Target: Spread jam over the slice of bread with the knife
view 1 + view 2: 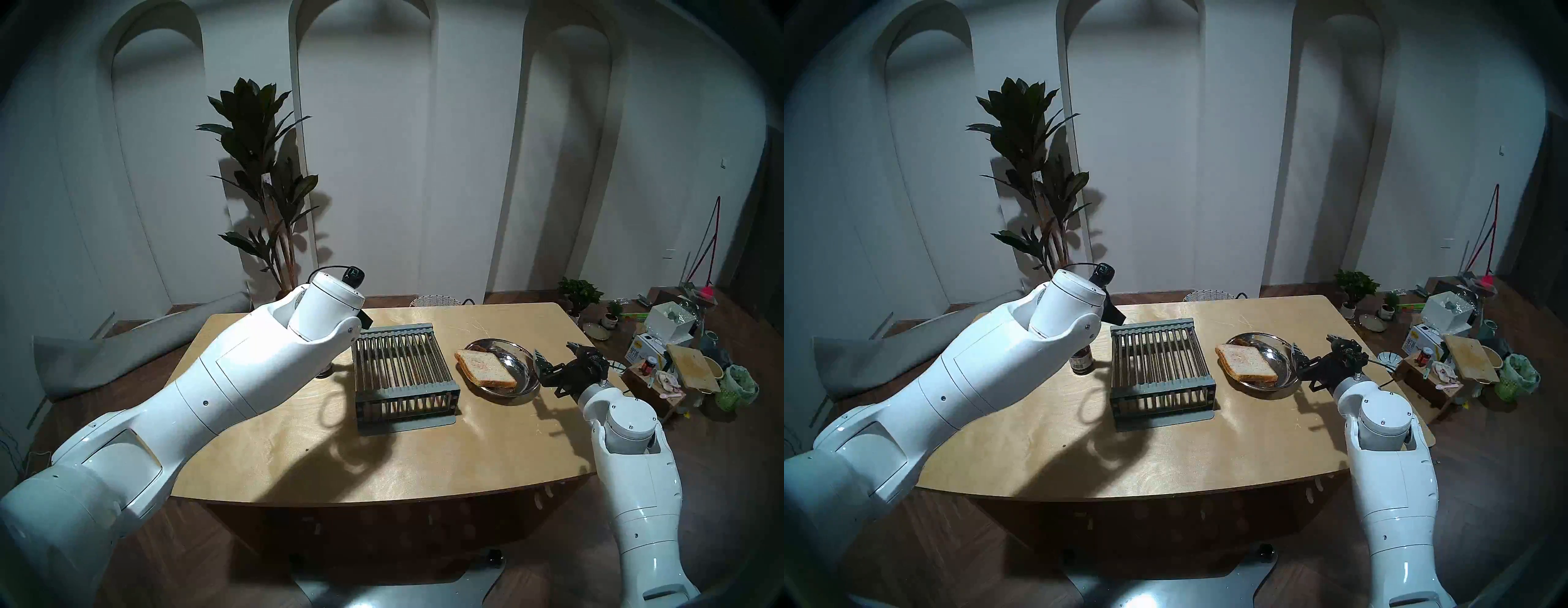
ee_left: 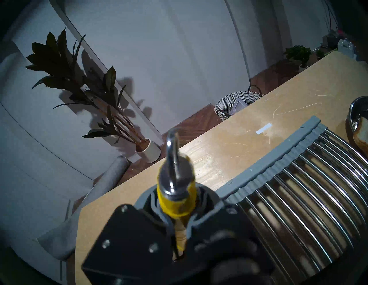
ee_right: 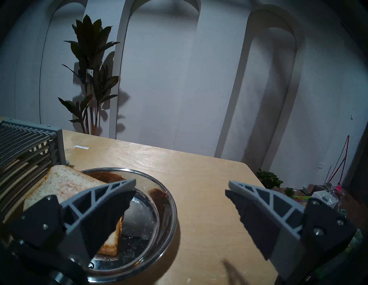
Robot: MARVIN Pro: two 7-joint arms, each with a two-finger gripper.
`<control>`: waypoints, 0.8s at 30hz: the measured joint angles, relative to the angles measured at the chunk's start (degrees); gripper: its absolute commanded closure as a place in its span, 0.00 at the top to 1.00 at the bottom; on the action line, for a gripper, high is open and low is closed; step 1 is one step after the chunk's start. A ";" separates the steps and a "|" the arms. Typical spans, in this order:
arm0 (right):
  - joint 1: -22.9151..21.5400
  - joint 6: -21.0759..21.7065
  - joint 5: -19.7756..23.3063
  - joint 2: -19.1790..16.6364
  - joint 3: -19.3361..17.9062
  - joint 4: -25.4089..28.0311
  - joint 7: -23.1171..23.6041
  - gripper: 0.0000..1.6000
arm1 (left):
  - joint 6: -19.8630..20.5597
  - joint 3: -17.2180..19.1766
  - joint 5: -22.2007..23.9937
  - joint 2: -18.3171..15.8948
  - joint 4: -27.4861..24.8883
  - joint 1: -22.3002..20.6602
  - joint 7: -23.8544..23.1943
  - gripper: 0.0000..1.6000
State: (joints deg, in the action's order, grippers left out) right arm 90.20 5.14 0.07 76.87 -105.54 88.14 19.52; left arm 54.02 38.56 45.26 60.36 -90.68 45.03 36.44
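Two jaws showing: left jaws (image 2: 175,224) gripping the knife (image 2: 175,191) near the jar (image 1: 1081,360), right jaws (image 3: 180,196) hanging wide apart beside the bread (image 1: 485,367) on the plate (image 1: 524,378). Maybe bumping the rack (image 1: 403,369) while swinging over, or tearing soft bread.

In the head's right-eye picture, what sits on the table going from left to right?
Jam jar → grey rack → slice of bread in the metal dish → the right hand, open beside the dish.
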 measured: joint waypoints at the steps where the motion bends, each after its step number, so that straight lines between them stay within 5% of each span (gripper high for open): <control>1: 0.04 0.00 0.00 0.06 0.00 0.09 -0.11 1.00 | 0.00 -0.15 -0.11 -0.15 -0.06 -0.04 -0.05 0.00; 24: 0.39 -0.14 0.85 0.37 -0.18 0.31 0.12 1.00 | 1.07 -1.27 -1.13 -1.22 -3.17 -1.01 0.52 0.00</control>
State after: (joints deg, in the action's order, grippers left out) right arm 90.58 5.01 0.92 77.24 -105.72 88.45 19.64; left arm 55.09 37.29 44.13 59.15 -93.85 44.01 36.96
